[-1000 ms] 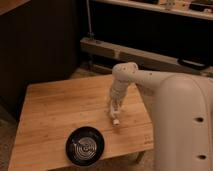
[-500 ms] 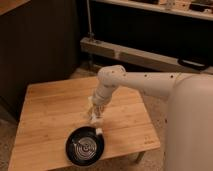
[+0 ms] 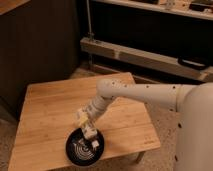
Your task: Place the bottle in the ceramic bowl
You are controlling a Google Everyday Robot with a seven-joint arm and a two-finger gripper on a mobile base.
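Where the wooden table fills the left of the view, its pale plank top lies bare from the far left corner down toward the near edge. Moving right along that near edge, the ceramic bowl sits on the wood, round, shallow and glossy black, with bright concentric rings shining inside it. Its rim comes close to the table's front edge.

Just above the bowl's right half hangs the gripper, pointing down and slightly toward the near side, its pale fingers reaching over the rim. At its tip a small white shape, which looks to be the bottle, shows within the outline of the bowl's right part, over the black interior. Whether the bottle is touching the bowl's floor or is above it cannot be told from this angle. Nor can it be made out whether the fingers are clamped on the bottle or spread apart around it; the two blend together at the tip.

Further right, the white arm rises from the gripper up to a rounded elbow over the middle of the table, then runs horizontally to the right into the robot's large white body. Behind, a long metal rail crosses the dark background.
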